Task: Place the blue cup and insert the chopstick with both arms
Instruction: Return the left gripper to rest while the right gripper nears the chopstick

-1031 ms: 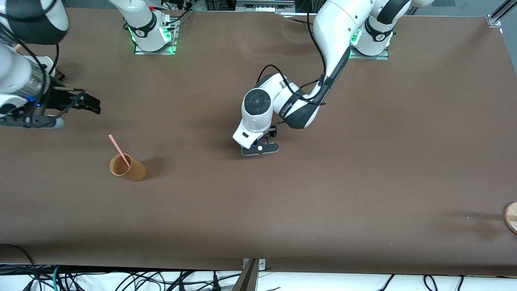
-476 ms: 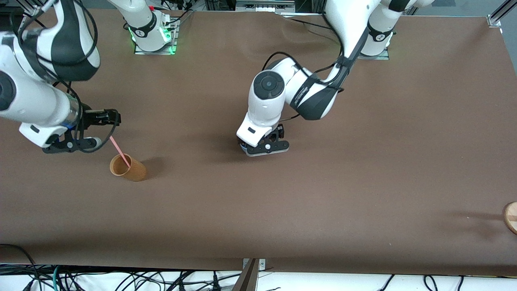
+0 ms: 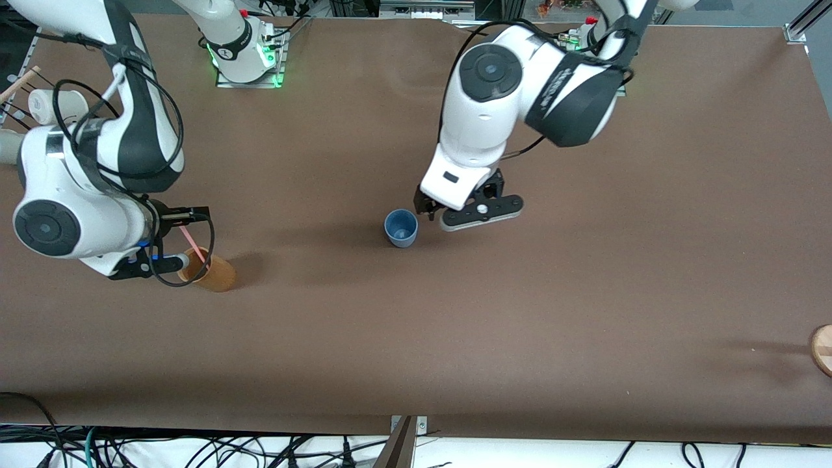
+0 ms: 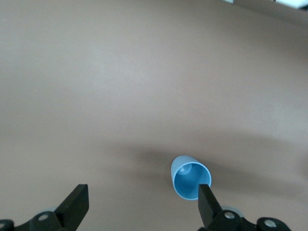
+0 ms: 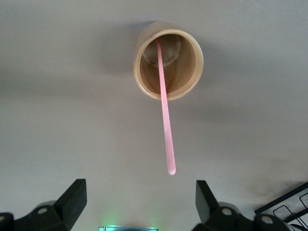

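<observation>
The blue cup (image 3: 400, 227) stands upright on the brown table, free of both grippers. My left gripper (image 3: 458, 207) is open and empty, up in the air just beside the cup toward the left arm's end. In the left wrist view the cup (image 4: 190, 178) sits by one fingertip (image 4: 206, 199) of the gripper (image 4: 142, 207). The pink chopstick (image 3: 194, 242) leans in the orange-brown cup (image 3: 211, 272). My right gripper (image 3: 182, 237) is open over the chopstick's upper end. In the right wrist view, the chopstick (image 5: 165, 110) rises out of the cup (image 5: 168, 60) toward the open gripper (image 5: 139, 199).
A white paper cup (image 3: 55, 104) and a wooden stick (image 3: 19, 81) lie at the right arm's end of the table. A round wooden piece (image 3: 822, 349) sits at the table's edge at the left arm's end.
My left gripper has let go of the blue cup, risen and drawn back toward its base. My right arm has come down over the chopstick.
</observation>
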You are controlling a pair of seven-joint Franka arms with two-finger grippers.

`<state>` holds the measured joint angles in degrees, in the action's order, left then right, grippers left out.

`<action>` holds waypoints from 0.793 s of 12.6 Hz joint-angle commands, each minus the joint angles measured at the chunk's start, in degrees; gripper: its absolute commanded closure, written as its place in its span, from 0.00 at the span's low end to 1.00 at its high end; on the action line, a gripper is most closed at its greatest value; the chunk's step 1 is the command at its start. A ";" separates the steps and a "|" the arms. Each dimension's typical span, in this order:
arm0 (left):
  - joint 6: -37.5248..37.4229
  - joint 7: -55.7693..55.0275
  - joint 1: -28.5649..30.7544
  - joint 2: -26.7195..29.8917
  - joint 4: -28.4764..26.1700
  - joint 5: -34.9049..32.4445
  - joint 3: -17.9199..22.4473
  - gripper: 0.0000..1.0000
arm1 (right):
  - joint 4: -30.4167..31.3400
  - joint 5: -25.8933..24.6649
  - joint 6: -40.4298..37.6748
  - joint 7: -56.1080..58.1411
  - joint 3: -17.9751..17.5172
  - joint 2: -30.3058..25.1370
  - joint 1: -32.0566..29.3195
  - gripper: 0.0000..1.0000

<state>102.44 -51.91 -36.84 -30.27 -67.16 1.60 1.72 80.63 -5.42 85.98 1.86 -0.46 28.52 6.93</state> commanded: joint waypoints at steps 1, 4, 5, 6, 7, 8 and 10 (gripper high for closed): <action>-3.81 7.03 3.78 4.24 -1.39 0.25 -0.14 0.00 | -2.32 -0.99 -1.95 2.45 0.19 1.71 -0.77 0.00; -9.53 20.85 10.27 8.10 -2.27 0.34 -0.22 0.00 | 0.84 -0.55 1.72 1.92 0.28 0.67 -2.53 0.00; -11.37 24.62 12.91 9.25 -2.36 0.42 -0.22 0.00 | 2.24 -0.47 2.35 1.92 0.28 -0.30 -2.54 0.00; -13.39 28.93 15.54 10.39 -2.36 0.43 -0.22 0.00 | 4.43 -0.46 4.09 1.92 0.28 -1.61 -2.54 0.00; -14.80 33.84 18.09 11.27 -2.36 0.77 -0.22 0.00 | 8.11 -0.38 7.07 1.92 0.28 -3.45 -2.54 0.00; -16.73 38.50 20.82 12.41 -2.62 0.78 -0.31 0.00 | 11.97 -0.20 10.32 1.92 0.28 -5.74 -2.54 0.00; -19.99 43.89 25.04 14.43 -3.67 0.25 -0.22 0.00 | 16.74 -0.03 14.64 1.92 0.37 -7.77 -2.62 0.00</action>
<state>84.09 -13.15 -14.90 -19.18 -67.57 1.59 2.16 89.59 -5.66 96.31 3.05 0.06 25.88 4.59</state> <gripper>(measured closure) 0.000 0.000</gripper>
